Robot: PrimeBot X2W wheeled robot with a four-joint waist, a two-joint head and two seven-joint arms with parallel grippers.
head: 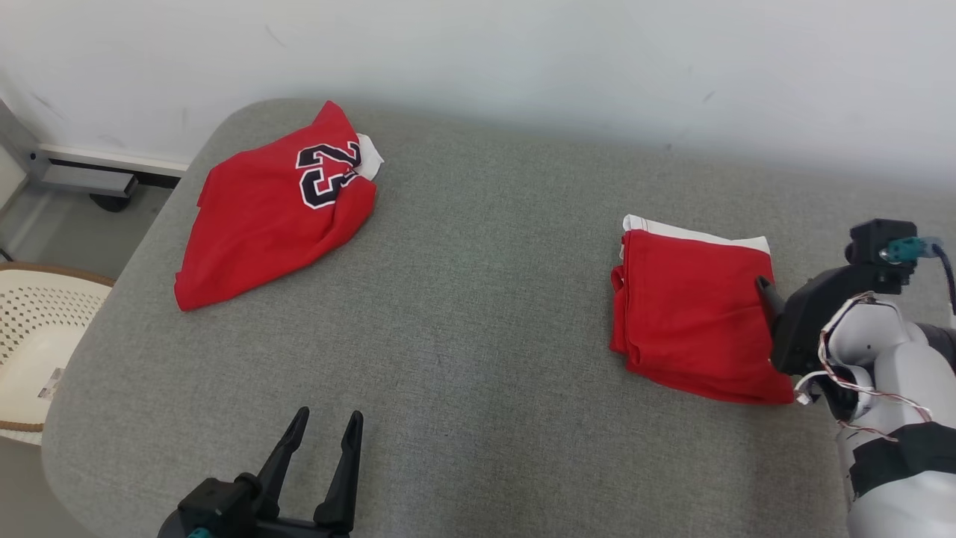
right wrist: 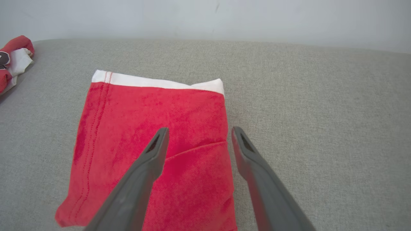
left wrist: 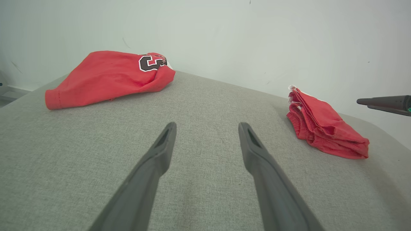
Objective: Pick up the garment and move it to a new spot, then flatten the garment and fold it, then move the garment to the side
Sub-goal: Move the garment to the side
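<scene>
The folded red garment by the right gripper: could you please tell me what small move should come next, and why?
Probably bring the right gripper down and close it on the folded red garment. Its jaws stand open, holding nothing, and the garment lies neatly folded at the right of the grey cushion.

Garment (right wrist: 144, 112): soft red cloth, matt. Cushion (head: 478, 299): coarse grey weave, matt.
</scene>
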